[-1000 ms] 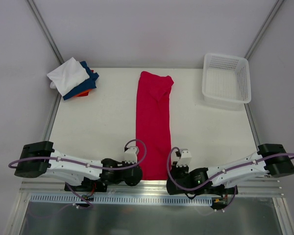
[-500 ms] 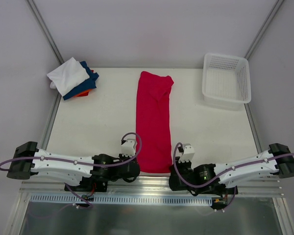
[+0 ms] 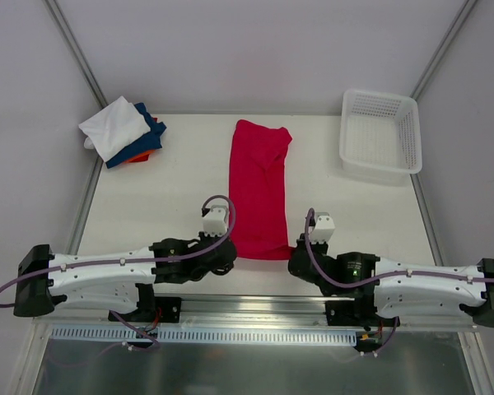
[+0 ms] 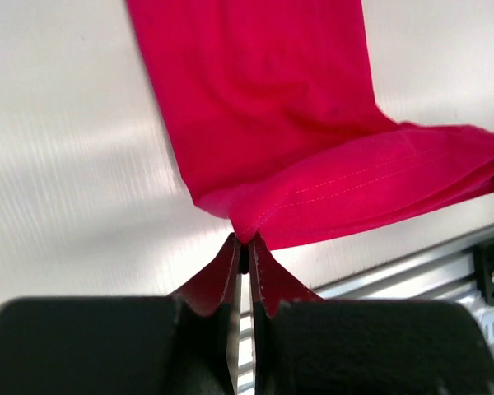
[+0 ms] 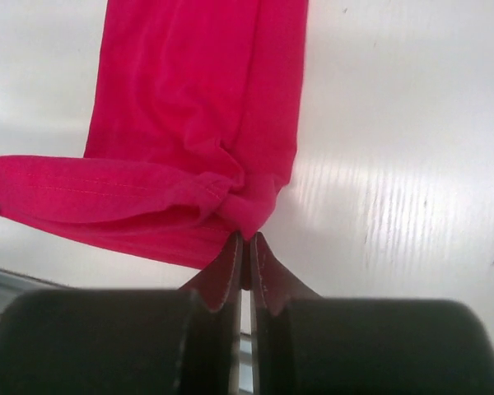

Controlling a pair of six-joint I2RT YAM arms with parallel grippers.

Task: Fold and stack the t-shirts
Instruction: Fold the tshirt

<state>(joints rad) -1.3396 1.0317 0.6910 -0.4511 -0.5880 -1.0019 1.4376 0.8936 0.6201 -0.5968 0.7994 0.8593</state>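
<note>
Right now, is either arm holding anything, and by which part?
Both hold the red t-shirt: left gripper pinches its near-left hem corner, right gripper its near-right corner.

Wide bare desk [image 3: 181, 197] at 9 o'clock of the long red t-shirt [image 3: 259, 177], and more at 3 o'clock. Room to pass on both sides. In the way at 10 o'clock, far corner: a pile of folded t-shirts [image 3: 123, 133]. In the way at 2 o'clock: a white basket [image 3: 379, 136]. At 6 o'clock, left arm [image 3: 99, 276] and right arm [image 3: 428, 284] low across the near edge, red cloth stretched between their tips.
</note>
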